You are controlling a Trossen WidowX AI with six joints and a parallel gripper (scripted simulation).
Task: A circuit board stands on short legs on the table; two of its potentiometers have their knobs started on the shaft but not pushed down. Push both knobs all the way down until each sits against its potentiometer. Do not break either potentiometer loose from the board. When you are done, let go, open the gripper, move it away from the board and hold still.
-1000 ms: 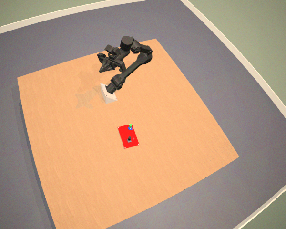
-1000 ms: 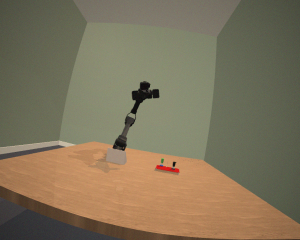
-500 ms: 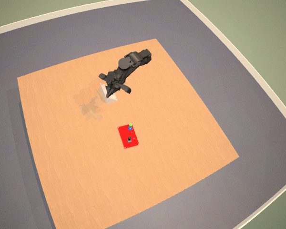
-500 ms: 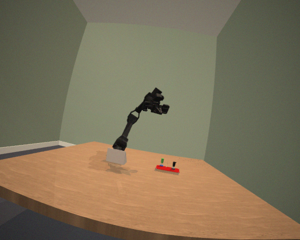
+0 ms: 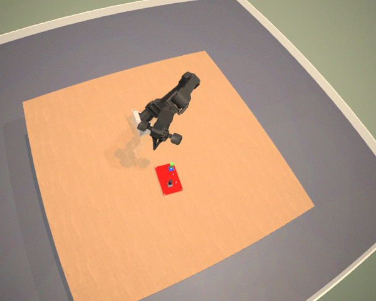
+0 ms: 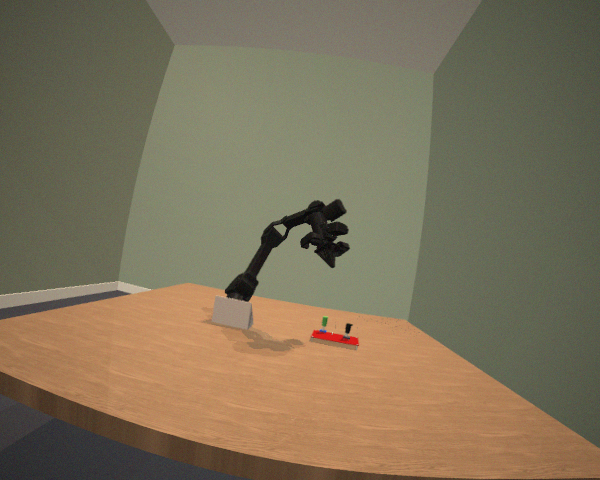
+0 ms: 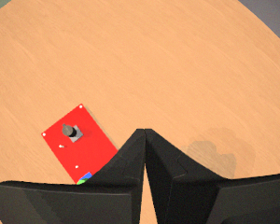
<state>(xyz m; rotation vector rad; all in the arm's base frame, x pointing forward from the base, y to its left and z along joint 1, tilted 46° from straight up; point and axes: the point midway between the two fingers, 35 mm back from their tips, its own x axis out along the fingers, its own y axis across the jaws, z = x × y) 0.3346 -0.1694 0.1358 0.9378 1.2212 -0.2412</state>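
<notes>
One gripper (image 5: 154,149) (image 6: 333,266) (image 7: 143,134), mine: fingertips together, nothing between them, raised above the table (image 5: 214,200) (image 6: 290,397) (image 7: 145,61), apart from the board. One red board (image 5: 168,178) (image 6: 334,338) (image 7: 86,142), on the table. Two upright knobs on it: green (image 5: 172,164) (image 6: 324,321) (image 7: 82,181); black (image 5: 170,182) (image 6: 348,328) (image 7: 68,130).

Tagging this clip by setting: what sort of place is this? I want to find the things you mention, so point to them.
Probably a bare robot test room: plain green walls (image 6: 300,155), a lone wooden table (image 5: 214,210) (image 6: 290,403) (image 7: 177,56), and a bench-mounted black arm (image 5: 165,116) (image 6: 259,259) beside a red circuit board (image 5: 166,175) (image 6: 331,338) (image 7: 91,149).
</notes>
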